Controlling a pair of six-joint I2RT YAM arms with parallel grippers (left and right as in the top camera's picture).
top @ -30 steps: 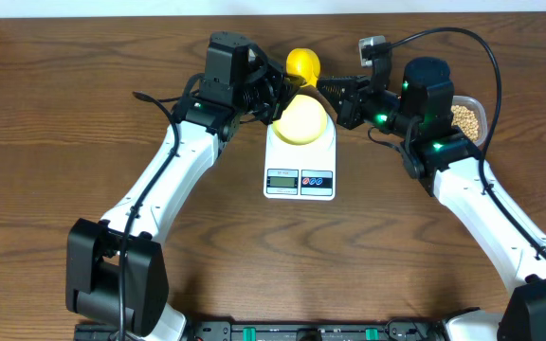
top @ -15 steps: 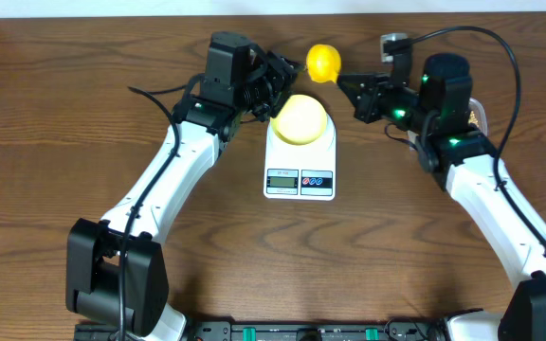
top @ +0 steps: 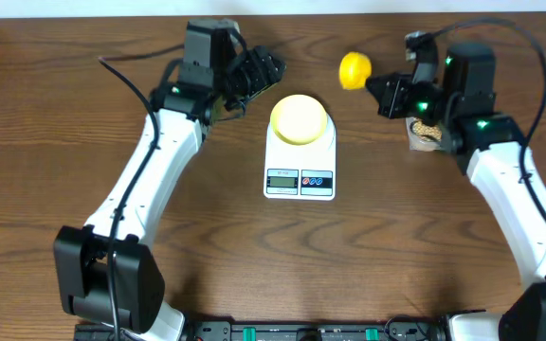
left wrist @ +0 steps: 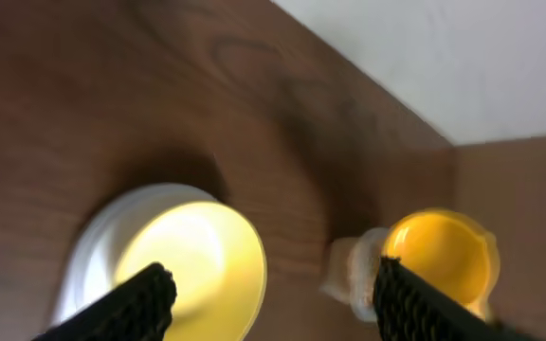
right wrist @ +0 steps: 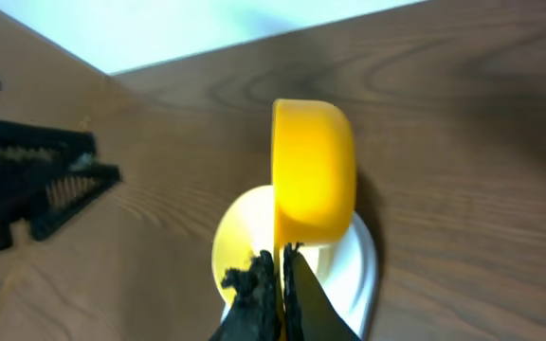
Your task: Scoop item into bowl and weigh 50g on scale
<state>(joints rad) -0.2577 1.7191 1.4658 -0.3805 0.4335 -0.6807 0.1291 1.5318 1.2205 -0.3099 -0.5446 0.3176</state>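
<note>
Right gripper [right wrist: 281,275] is clamped on my yellow scoop [top: 354,69] by its handle, beyond the scale's [top: 300,180] far right corner. My left gripper [top: 268,68] is spread apart (near the bowl, not touching). Bowl [top: 299,117] sits on the scale.

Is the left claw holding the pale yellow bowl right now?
No, in the overhead view the left claw is open and apart from the bowl, which sits on the white scale.
</note>
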